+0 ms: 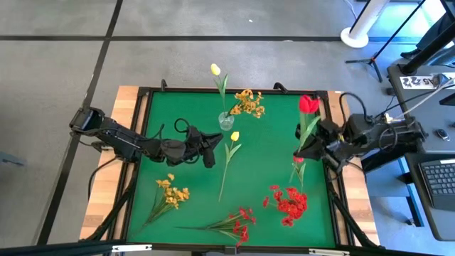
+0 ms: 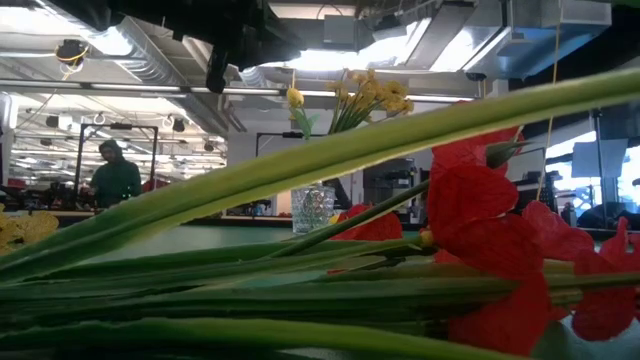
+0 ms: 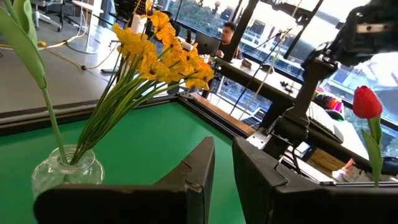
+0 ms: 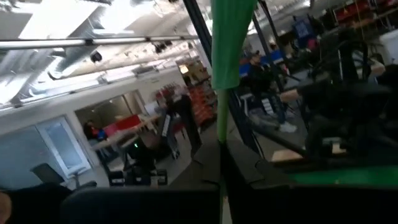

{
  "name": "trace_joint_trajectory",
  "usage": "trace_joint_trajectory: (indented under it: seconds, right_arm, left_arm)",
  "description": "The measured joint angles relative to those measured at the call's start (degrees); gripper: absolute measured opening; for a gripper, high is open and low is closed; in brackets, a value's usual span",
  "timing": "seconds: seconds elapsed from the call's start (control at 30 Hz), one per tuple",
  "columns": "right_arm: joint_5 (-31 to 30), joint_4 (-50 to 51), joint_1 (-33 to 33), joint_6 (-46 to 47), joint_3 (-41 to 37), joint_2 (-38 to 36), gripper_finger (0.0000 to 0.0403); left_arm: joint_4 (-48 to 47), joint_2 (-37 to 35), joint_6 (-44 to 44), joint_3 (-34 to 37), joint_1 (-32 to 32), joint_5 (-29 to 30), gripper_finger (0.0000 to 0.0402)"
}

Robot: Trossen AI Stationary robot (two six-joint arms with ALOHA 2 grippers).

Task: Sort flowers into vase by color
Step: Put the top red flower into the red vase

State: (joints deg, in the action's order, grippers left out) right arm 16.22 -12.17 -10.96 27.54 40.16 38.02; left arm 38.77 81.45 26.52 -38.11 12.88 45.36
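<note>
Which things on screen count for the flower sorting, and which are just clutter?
Job:
glass vase
red tulip in right end effector
yellow tulip
yellow spray
red sprays

Clutter:
laptop
white stand base

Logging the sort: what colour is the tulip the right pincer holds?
Red tulip, clearest in the high view.
</note>
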Motion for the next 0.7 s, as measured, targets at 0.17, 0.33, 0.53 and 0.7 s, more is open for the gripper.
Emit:
trace_joint_trajectory:
  seconds: [0.17,0.33,0.53,0.7]
  right_arm:
    - [-12.22,4.83,-12.65,-1.82,0.29,-0.81,0.0001]
    - [-23.34,8.76,-24.32,-2.4,0.84,-1.63,0.0001]
    - [-43.2,25.22,-35.18,-2.77,6.63,-2.08,0.0001]
    - [-53.44,31.29,-41.76,-1.12,7.22,-1.81,0.0001]
  left_arm:
    - [-0.23,0.0,0.09,0.0,0.44,-0.04,0.0055]
    - [-0.23,0.0,0.09,0.0,0.42,-0.04,0.0055]
    - [-0.23,0.0,0.38,0.0,0.42,-0.61,0.0055]
    - [-0.25,0.0,1.39,0.0,0.42,-1.25,0.0055]
